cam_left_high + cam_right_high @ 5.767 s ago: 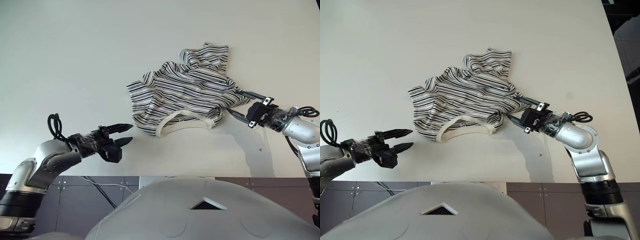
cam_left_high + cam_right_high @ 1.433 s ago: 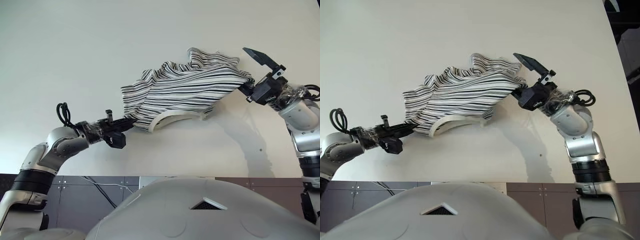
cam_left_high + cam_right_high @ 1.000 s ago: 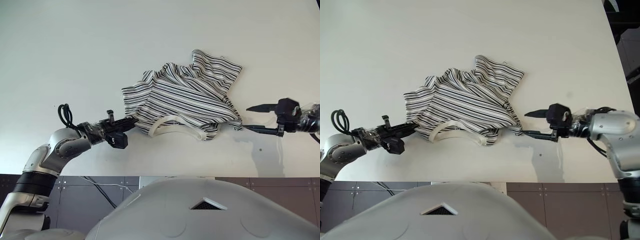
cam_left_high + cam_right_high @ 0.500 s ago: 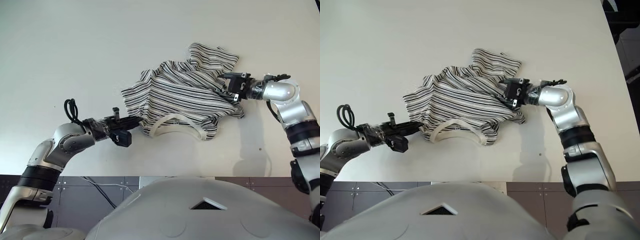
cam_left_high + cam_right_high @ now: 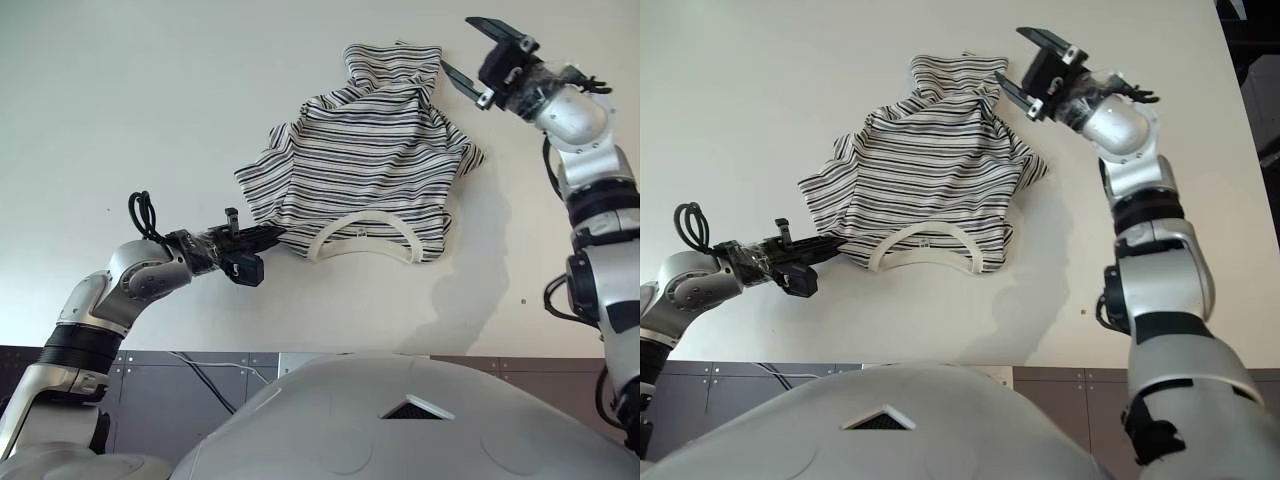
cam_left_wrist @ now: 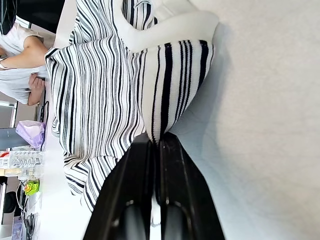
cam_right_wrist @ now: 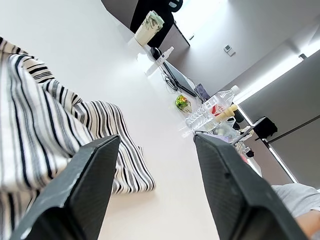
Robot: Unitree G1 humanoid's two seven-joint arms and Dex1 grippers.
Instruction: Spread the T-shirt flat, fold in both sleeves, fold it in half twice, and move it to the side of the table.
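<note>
Left eye view: one striped T-shirt (image 5: 365,160) lies crumpled mid-counter (image 5: 120,90), its collar toward the robot. At its near-left corner the left gripper (image 5: 268,236) is pinched onto the fabric. The right gripper (image 5: 478,52) hangs spread wide just past the far-right sleeve.

Left wrist view: both fingers (image 6: 130,200) clamp the T-shirt's edge.

Right wrist view: two fingers (image 7: 90,190) stand well apart above the T-shirt.

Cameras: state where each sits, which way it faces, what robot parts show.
Eye views: on the head, facing forward and down at the shirt; left pincer and right pincer show.
Left wrist view: along the shut left pincer to the shirt edge it grips.
Right wrist view: past the open right pincer, over the shirt into the room.
Shared: the shirt, in all.
</note>
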